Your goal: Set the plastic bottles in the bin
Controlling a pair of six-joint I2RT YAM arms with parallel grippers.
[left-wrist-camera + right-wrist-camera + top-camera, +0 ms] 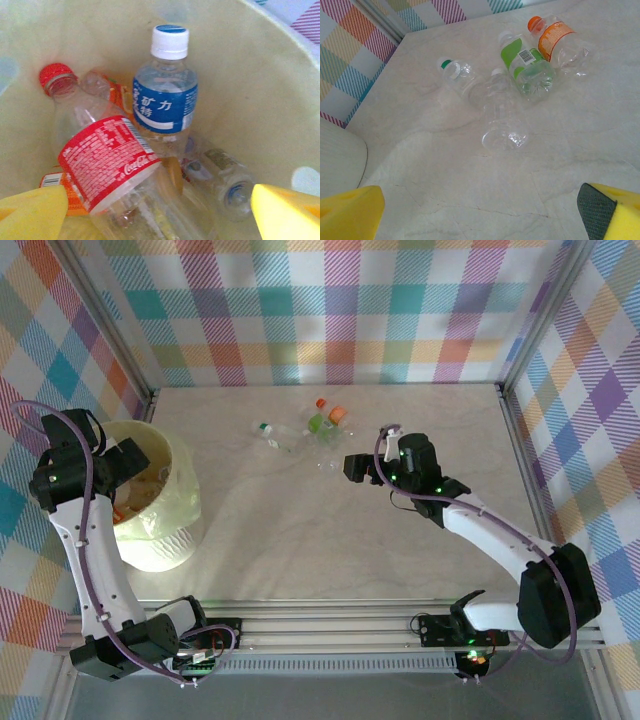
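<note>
A: Item one, the container?

B: The large round cream plastic bin [172,540] is sitting on the left side of the pale marbled table [300,540]. Inside, a clear bottle with red cap and red label [105,160] is leaning across a white-capped bottle with a blue label [166,100]. A small clear bottle [225,181] is lying beside them against the wall.

A: And the tool above it?

B: The left gripper [160,215] is hanging over the bin's mouth, its yellow fingers [35,212] standing wide apart and gripping nothing.

A: Items outside the bin?

B: Four are lying clustered at the far middle of the table: a green-capped clear bottle [457,75], a plain clear bottle [502,117], a green-labelled bottle [527,65] and an orange-capped, orange-labelled bottle [560,42]. The first three are touching one another.

A: The other tool?

B: The right gripper [485,215] is hovering near that cluster, spread wide and carrying nothing.
</note>
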